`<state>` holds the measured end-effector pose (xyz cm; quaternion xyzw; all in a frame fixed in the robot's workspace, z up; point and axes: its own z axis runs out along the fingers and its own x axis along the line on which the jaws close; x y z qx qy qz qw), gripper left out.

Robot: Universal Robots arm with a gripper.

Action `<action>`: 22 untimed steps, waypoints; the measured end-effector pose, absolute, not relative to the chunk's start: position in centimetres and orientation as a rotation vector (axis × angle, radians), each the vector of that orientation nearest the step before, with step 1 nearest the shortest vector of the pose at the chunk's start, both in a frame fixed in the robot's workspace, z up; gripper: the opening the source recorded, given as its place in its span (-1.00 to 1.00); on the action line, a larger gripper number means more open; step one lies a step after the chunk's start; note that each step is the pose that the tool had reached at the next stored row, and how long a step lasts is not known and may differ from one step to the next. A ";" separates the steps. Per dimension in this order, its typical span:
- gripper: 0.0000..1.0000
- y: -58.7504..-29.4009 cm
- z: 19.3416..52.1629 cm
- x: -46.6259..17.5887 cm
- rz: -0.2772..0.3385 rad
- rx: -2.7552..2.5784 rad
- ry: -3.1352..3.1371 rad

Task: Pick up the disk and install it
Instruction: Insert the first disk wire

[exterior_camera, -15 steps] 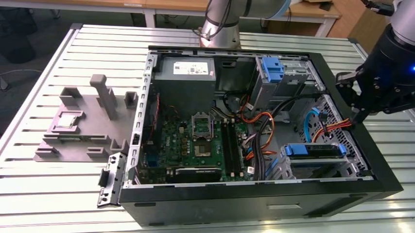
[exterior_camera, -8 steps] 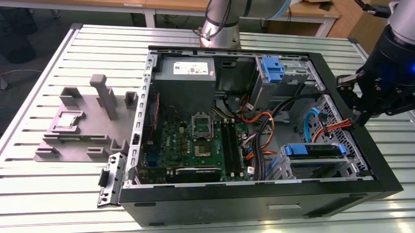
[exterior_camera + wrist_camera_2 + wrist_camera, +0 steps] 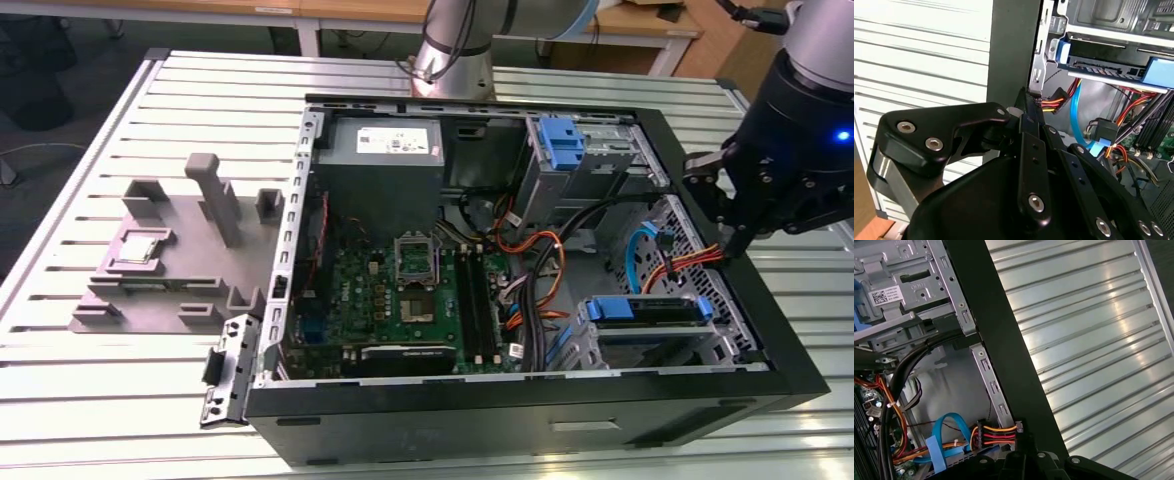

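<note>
My claw (image 3: 737, 246) hung at the rim of the case (image 3: 747, 300) on the exterior view's right, fingers pressed together, pinching the end of a red-yellow power cable. In both wrist views its tip (image 3: 1026, 100) (image 3: 1019, 434) sat at a red-yellow-black power plug (image 3: 999, 432), with a blue flat cable (image 3: 936, 447) near. The case wall and the cables stood between me and the bays. One disk (image 3: 645, 310) lay on the drive cage at the case's near corner, apart from my claw. One blue caddy (image 3: 561, 142) sat at the far end, beside one grey supply box (image 3: 380, 142). One board (image 3: 400, 290). One grey jig (image 3: 174, 255) on the table (image 3: 107, 400), outside the case.
</note>
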<state>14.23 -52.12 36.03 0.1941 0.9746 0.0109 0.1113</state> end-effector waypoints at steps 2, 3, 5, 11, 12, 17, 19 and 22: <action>-0.80 -52.1 36.0 14.2 0.035 0.564 2.852; -0.80 -52.1 36.0 14.1 0.037 0.560 2.846; -0.80 -52.1 36.0 14.1 0.040 0.550 2.836; -0.80 -52.1 35.9 14.1 0.020 0.488 2.843; -0.80 -52.1 35.8 14.0 0.019 0.477 2.844; -0.80 -52.0 35.7 13.7 0.009 0.458 2.844; -0.80 -51.9 35.7 13.5 0.005 0.455 2.843; -0.80 -51.6 35.7 13.3 0.001 0.451 2.839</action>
